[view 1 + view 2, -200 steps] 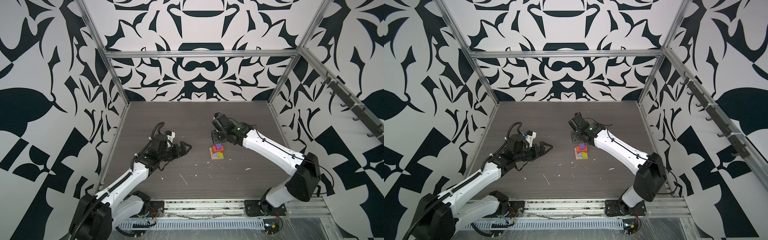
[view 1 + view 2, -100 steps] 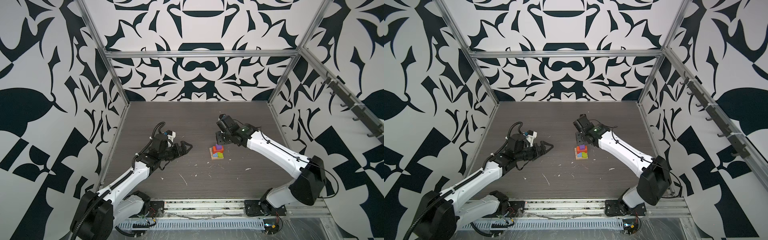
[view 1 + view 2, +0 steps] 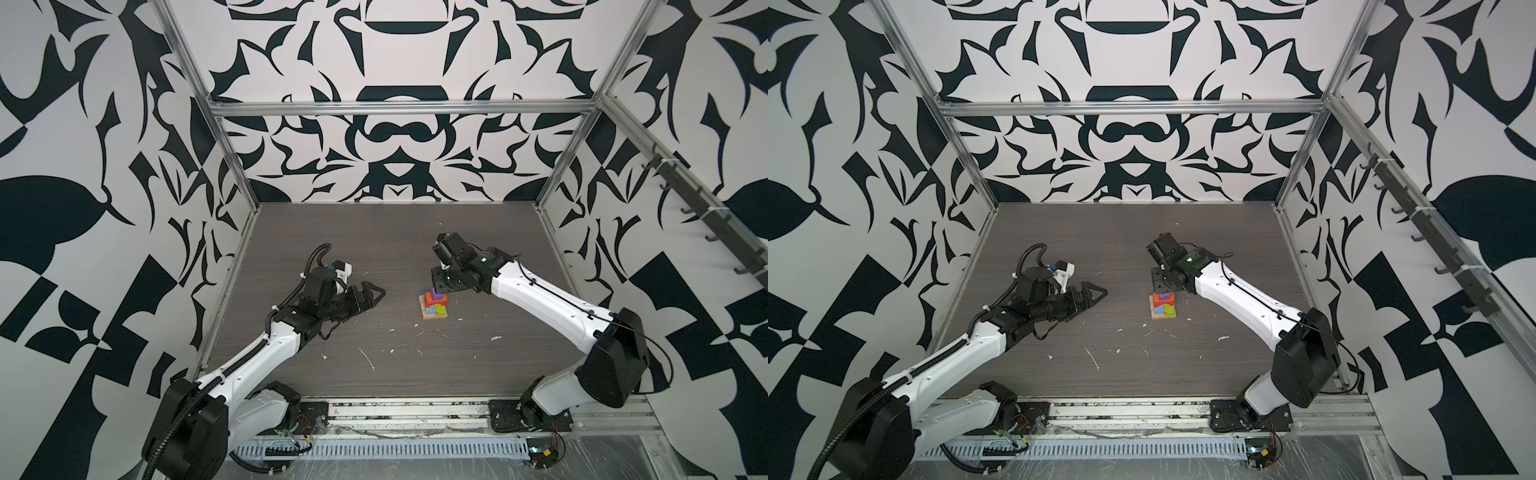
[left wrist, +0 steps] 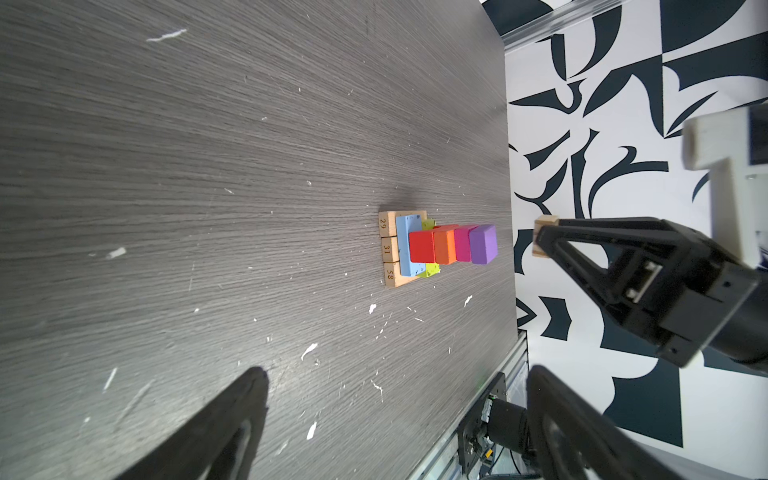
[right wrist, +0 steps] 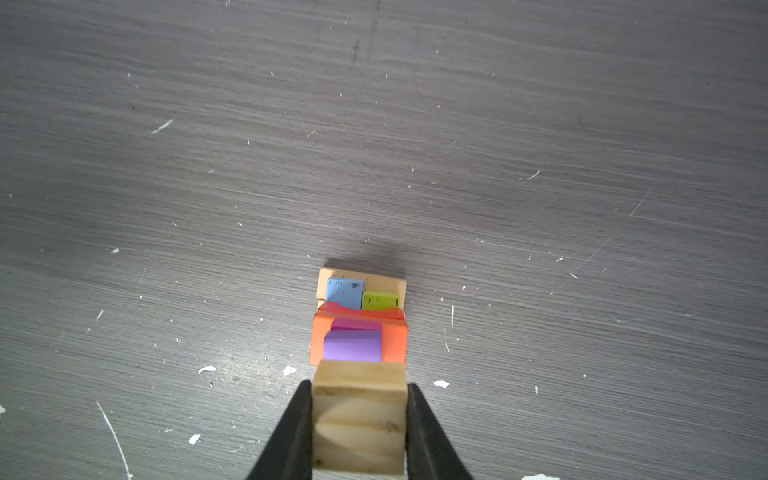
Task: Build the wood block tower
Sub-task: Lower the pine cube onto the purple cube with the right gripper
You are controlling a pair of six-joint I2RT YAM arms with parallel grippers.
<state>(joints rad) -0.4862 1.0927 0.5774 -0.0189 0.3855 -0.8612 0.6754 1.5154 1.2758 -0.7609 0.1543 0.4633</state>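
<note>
Right pincer (image 5: 359,399) shifted, planks (image 4: 388,249) 29, 31, 58

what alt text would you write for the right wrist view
A tan wooden cube, clamped in the right end effector, fills the foreground; beyond it stands a colourful block tower topped by a purple block, on a scuffed grey table.

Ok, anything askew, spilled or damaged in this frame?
Nothing toppled or broken: the wood block tower stands upright. The only oddity is white flecks strewn over the table near it, like chips or scuffs.
</note>
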